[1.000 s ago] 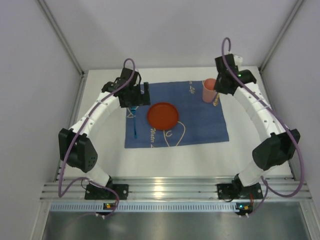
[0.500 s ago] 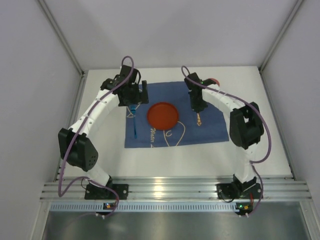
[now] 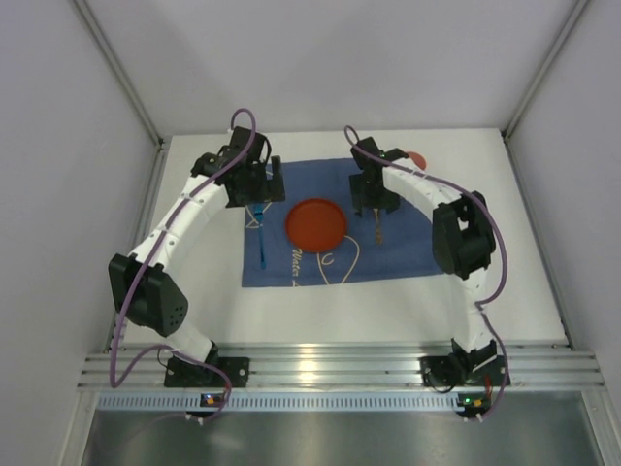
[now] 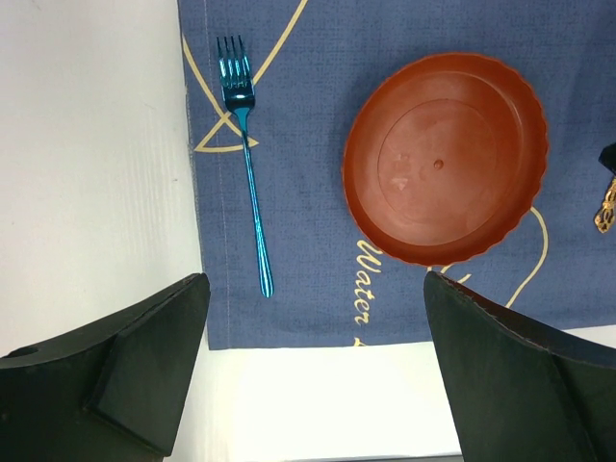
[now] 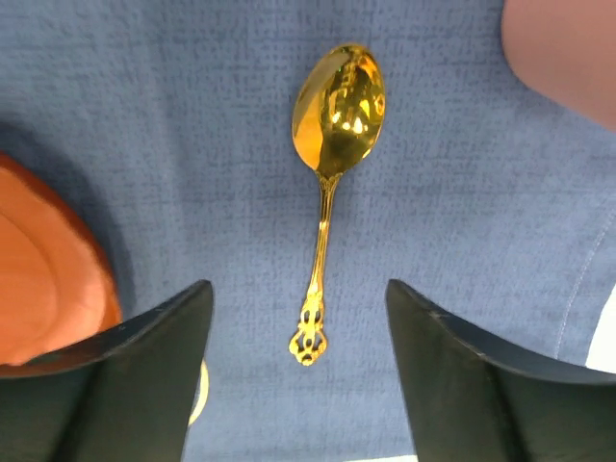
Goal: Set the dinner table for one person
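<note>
On the white dinner table [image 3: 495, 282] lies a blue mat [image 3: 403, 248]. A red plate [image 3: 315, 223] [image 4: 445, 159] sits at the mat's middle. A blue fork [image 3: 263, 243] [image 4: 246, 173] lies to the plate's left. To its right a gold spoon [image 3: 376, 231] [image 5: 327, 173] lies flat on the mat. My right gripper [image 3: 373, 206] [image 5: 298, 289] hovers open over the spoon's handle end, touching nothing. My left gripper [image 3: 257, 192] [image 4: 316, 289] is open and empty above the mat's left part.
A pink cup [image 3: 415, 158] [image 5: 568, 48] stands at the mat's far right corner, mostly hidden behind the right arm. White enclosure walls close in the table on three sides. A ribbed aluminium rail [image 3: 330, 369] runs along the near edge.
The right arm swung left from beside the cup with the spoon hanging from shut jaws. The jaws have opened and the spoon now lies on the mat. The left arm barely moved.
</note>
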Available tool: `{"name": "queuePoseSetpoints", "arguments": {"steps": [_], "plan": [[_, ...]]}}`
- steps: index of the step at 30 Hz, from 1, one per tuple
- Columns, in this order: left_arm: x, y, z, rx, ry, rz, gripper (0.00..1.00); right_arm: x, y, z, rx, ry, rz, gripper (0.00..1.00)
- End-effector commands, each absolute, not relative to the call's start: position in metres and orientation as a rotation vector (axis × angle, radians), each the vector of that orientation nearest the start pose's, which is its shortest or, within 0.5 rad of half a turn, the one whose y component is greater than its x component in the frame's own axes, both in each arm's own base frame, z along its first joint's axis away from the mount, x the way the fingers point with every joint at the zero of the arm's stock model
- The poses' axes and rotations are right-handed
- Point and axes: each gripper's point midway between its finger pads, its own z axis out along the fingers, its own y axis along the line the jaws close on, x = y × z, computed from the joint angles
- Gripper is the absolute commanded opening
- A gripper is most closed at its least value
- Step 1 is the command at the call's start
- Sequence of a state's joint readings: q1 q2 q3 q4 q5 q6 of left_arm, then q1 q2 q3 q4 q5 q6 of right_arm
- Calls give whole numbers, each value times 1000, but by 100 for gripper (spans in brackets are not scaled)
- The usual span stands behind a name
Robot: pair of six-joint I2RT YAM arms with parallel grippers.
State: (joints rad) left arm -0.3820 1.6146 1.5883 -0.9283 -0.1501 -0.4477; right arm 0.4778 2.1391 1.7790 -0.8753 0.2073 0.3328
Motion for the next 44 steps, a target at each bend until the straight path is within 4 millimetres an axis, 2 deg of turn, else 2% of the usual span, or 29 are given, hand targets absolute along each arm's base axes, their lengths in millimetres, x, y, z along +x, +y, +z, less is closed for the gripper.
{"name": "queuePoseSetpoints", "arguments": {"steps": [1,3,4,5,6,7,9,10,12,13,14,15,16,17,18,19,20,21,22,23,25,28,33,37,41,44], "plan": [[366,-136,224,-169,2466,-167,98,431,207,113,-160,2639,-3,75],[369,-138,227,-166,2456,-178,98,433,211,142,-175,2590,38,78],[371,-139,227,-163,2451,-180,98,434,218,176,-181,2523,84,85],[373,-140,228,-159,2448,-181,98,432,223,194,-206,2487,131,89],[375,-140,228,-152,2445,-185,98,432,230,216,-218,2430,181,97],[376,-142,228,-146,2443,-186,98,423,233,249,-232,2354,233,100],[380,-143,230,-132,2437,-190,98,414,239,287,-258,2240,299,100],[381,-144,232,-125,2432,-195,98,393,232,308,-264,2182,324,100],[381,-145,251,-119,2385,-219,98,383,222,334,-213,2063,347,100],[380,-144,261,-125,2353,-227,99,362,203,331,-169,2042,333,100],[381,-140,272,-142,2304,-207,99,360,185,331,-85,2001,285,100],[380,-133,288,-189,2214,-209,98,361,176,340,-13,1908,286,100],[380,-128,292,-218,2167,-193,99,340,154,309,25,1910,245,100],[377,-115,262,-244,2164,-111,99,332,142,300,54,1884,223,100],[381,-113,293,-236,1991,-167,99,321,134,267,57,1909,207,100],[381,-111,292,-232,1925,-173,99,306,127,276,77,1865,246,100],[371,-103,252,-212,1947,-120,99,298,128,269,82,1875,282,100],[369,-99,290,-205,1765,-156,99,287,123,254,81,1917,281,100],[363,-95,293,-209,1714,-160,99,282,123,247,88,1943,292,100],[351,-84,282,-217,1680,-134,99,279,123,241,119,1958,305,100],[346,-78,289,-233,1602,-140,99,278,117,236,128,1971,271,100],[341,-70,276,-231,1658,-80,99,281,118,227,121,2006,248,100],[338,-65,284,-249,1649,-63,99,288,127,212,79,2094,210,100],[334,-64,284,-260,1650,-72,98,292,138,213,19,2097,247,100],[325,-61,274,-248,1676,-66,98,290,152,218,-59,2057,337,100],[324,-61,270,-224,1691,-53,98,293,146,216,-33,2079,287,100]]}}
